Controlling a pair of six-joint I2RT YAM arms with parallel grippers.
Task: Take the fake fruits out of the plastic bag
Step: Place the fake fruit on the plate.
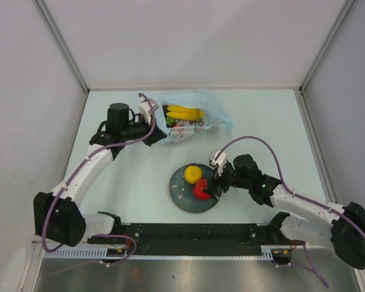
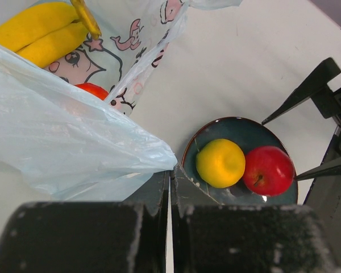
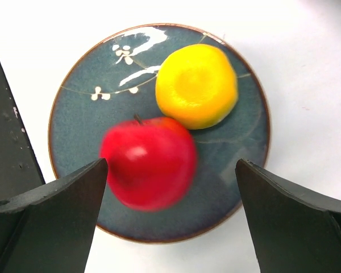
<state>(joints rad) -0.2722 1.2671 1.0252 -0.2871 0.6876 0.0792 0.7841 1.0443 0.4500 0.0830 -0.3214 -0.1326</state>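
Rim of plastic bag (image 2: 62,142), near desk's (image 1: 261,121) far edge, clamped in left pincer (image 2: 169,176), likely anchoring it; right pincer (image 3: 171,165) jaws apart over red apple (image 3: 150,162) on plate (image 3: 85,114); banana bunch (image 2: 40,31) inside bag.

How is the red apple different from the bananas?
The red apple is round and red; the bananas are long, curved and yellow. The red apple sits on the plate; the bananas lie in the plastic bag. Both are shiny toy fruits.
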